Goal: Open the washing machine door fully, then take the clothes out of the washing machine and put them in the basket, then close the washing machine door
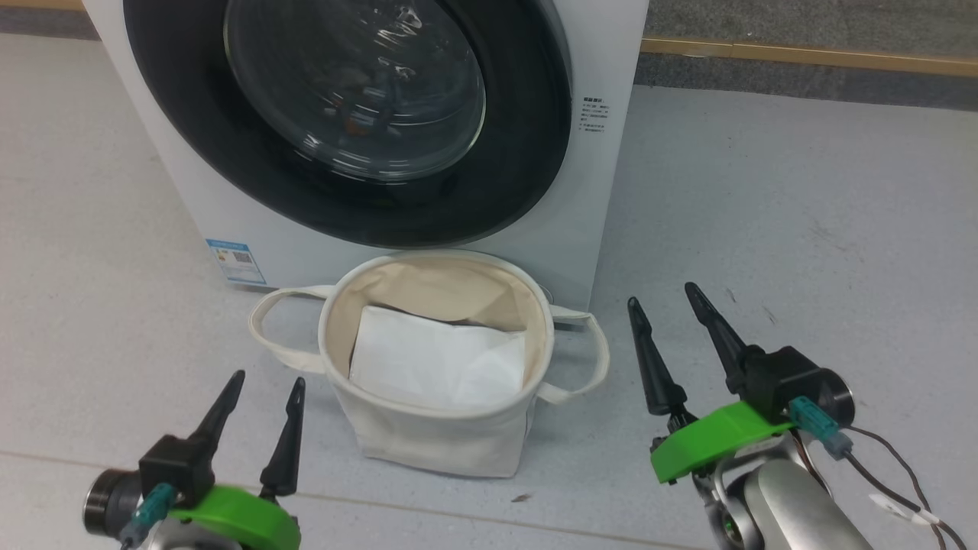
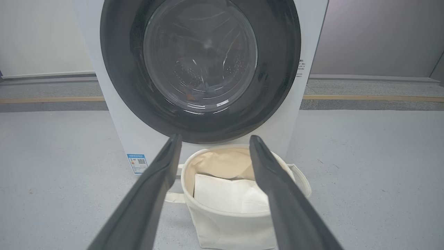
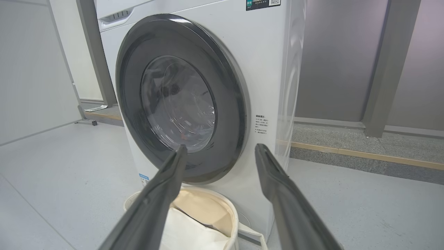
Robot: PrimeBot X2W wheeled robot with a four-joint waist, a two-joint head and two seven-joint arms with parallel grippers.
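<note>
The washing machine (image 1: 585,200) is white, the washing machine door (image 1: 527,153) black-rimmed, the basket (image 1: 435,444) cream, the sheet (image 1: 435,359) white.

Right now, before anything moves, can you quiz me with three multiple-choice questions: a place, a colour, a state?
1. Where is the basket? A on the floor before the washing machine; B on top of it; C behind it.
2. The washing machine door has a rim coloured: A white; B black; C red.
3. The door is: A shut; B wide open; C missing.
Answers: 1 A, it stands under the door; 2 B, the wide ring is black; 3 A, it sits flush against the machine.
</note>
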